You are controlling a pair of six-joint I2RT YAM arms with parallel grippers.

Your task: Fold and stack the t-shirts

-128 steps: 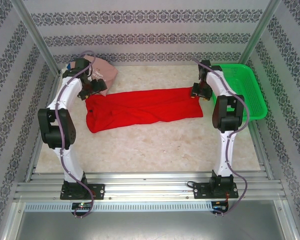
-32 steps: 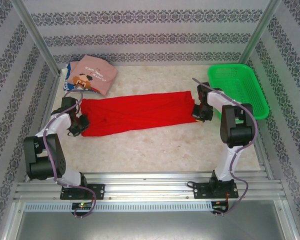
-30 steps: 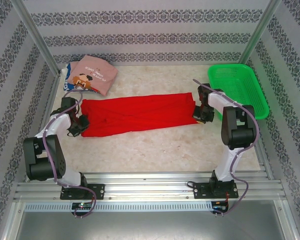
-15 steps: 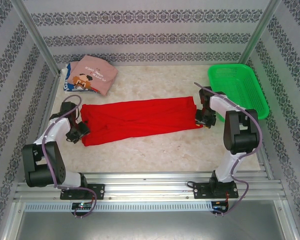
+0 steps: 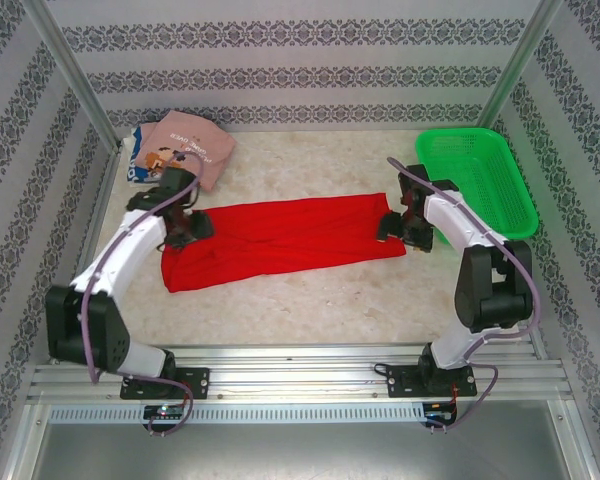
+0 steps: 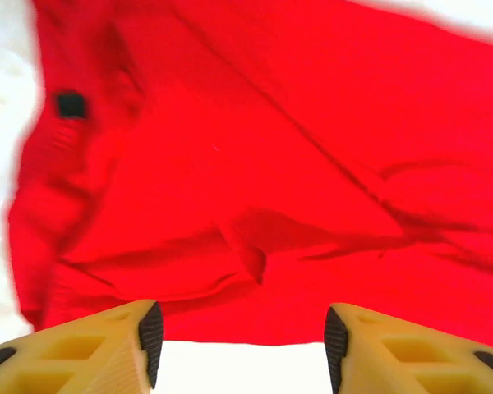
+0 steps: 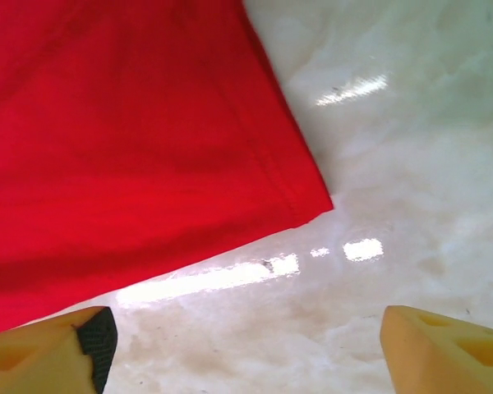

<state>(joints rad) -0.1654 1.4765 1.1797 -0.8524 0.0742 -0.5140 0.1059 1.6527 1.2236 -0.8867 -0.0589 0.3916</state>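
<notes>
Both my jaws gape empty. My left gripper hovers over the red t-shirt mid-bench, my right gripper beside its corner

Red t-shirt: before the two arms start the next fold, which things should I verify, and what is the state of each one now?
1. The red t-shirt lies smooth: not ok, creases run across its left end.
2. The left gripper is open, with no cloth between its fingers: ok.
3. The right gripper is open at the shirt's right end, holding nothing: ok.
4. The shirt's right corner lies flat on the table: ok.
5. The shirt is apart from the green basket: ok.
</notes>
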